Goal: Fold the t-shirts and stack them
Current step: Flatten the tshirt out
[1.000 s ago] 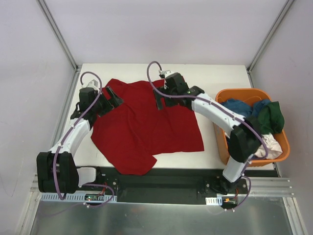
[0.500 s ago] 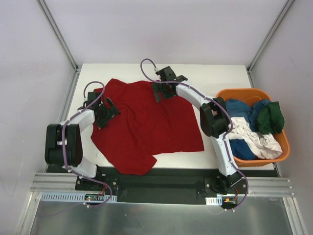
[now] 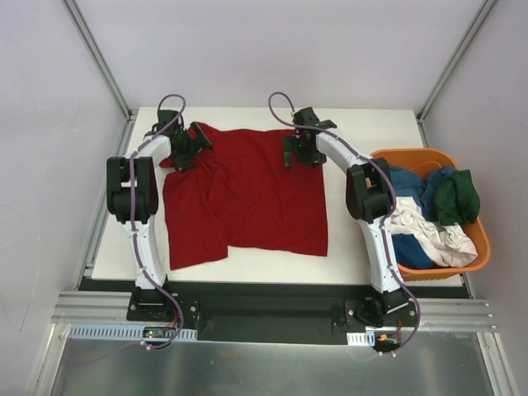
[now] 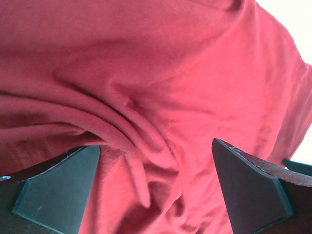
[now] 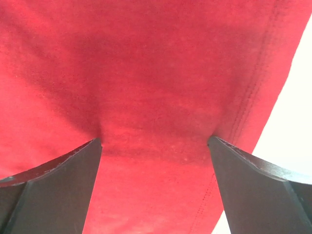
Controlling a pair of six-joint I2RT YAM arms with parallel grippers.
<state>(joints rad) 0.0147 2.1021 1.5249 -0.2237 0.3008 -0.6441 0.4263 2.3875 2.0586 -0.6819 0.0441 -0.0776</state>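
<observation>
Dark red t-shirt [image 3: 247, 198] lay spread on the table [image 3: 363, 132], roughly flat. Its far edge was near the back of the table, and its near-left hem hung lower than the rest.

Left gripper [image 3: 188, 147] sat over the shirt's far-left corner, by the sleeve. Its jaws stood wide apart with nothing pinched. In the left wrist view we saw only bunched folds of red cloth between them.

Right gripper [image 3: 302, 153] sat at the far-right corner, also released. In the right wrist view the stitched hem ran just beside its right jaw. The cloth dimpled at both tips, so we judged it was pressing on the fabric or very close to it.

We read the matched placement at the two far corners as pressing and sliding the shirt with open jaws, to straighten it.

Blue [image 3: 404, 180], green [image 3: 458, 198] and white [image 3: 429, 227] shirts were heaped in the orange basket [image 3: 410, 153] on the right, none folded yet.
</observation>
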